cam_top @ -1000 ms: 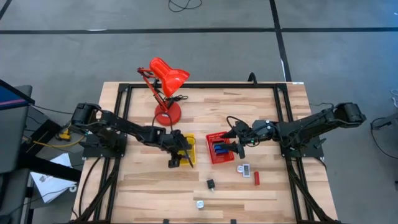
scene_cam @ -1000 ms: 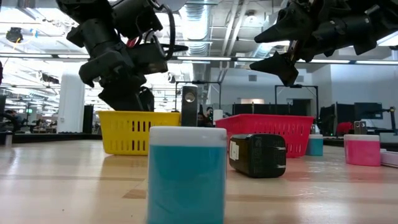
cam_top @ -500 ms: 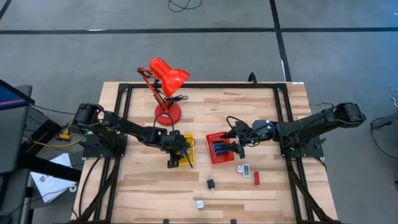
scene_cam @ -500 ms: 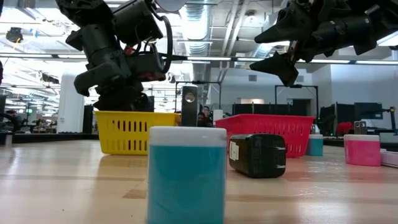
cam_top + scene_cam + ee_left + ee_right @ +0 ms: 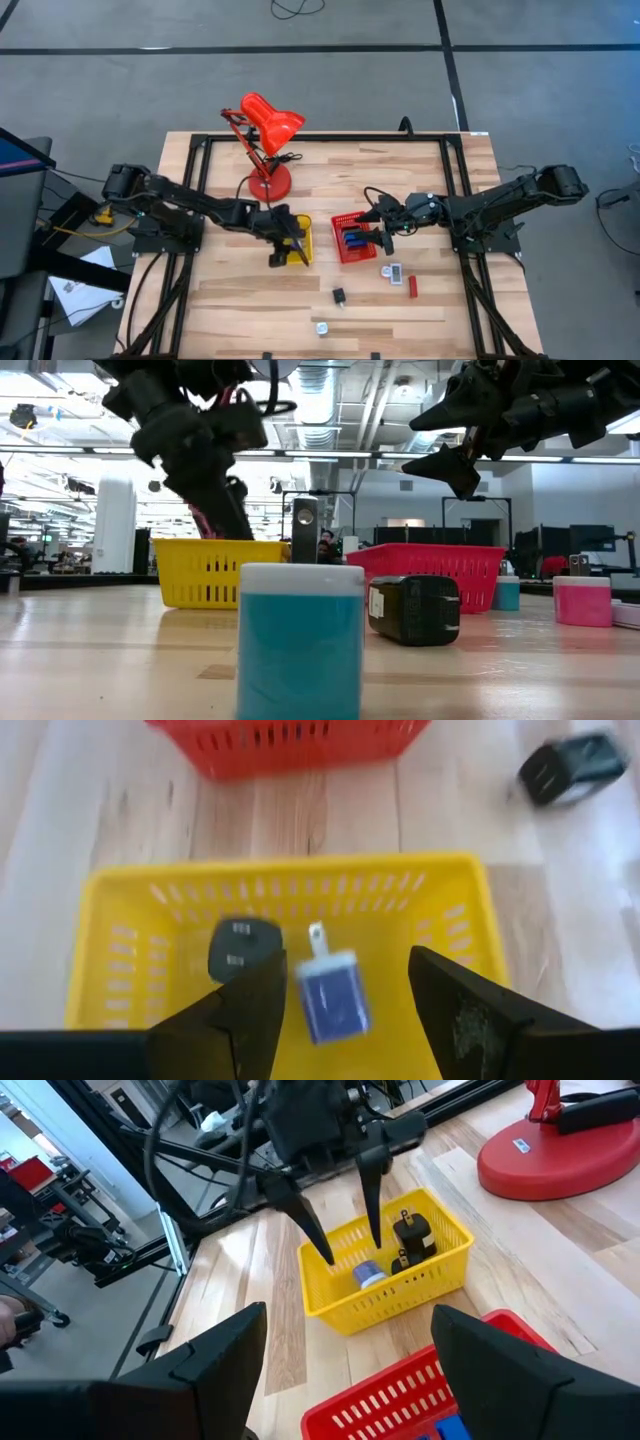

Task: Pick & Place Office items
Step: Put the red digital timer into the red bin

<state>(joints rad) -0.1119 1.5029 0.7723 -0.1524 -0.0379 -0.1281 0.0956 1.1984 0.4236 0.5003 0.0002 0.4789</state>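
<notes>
A little blue jar (image 5: 332, 992) lies in the yellow basket (image 5: 130, 890) beside a black plug (image 5: 238, 946). The left gripper (image 5: 340, 1005) hangs right over them with its jaws spread and empty. I think it let go there. The right gripper (image 5: 340, 1370) waits over the red basket (image 5: 343, 222), jaws wide, holding nothing.

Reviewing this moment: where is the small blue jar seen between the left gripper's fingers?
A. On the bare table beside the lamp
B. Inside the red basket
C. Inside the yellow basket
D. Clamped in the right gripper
C: the left wrist view shows the blue jar lying inside the yellow basket, below the open left gripper.
</notes>
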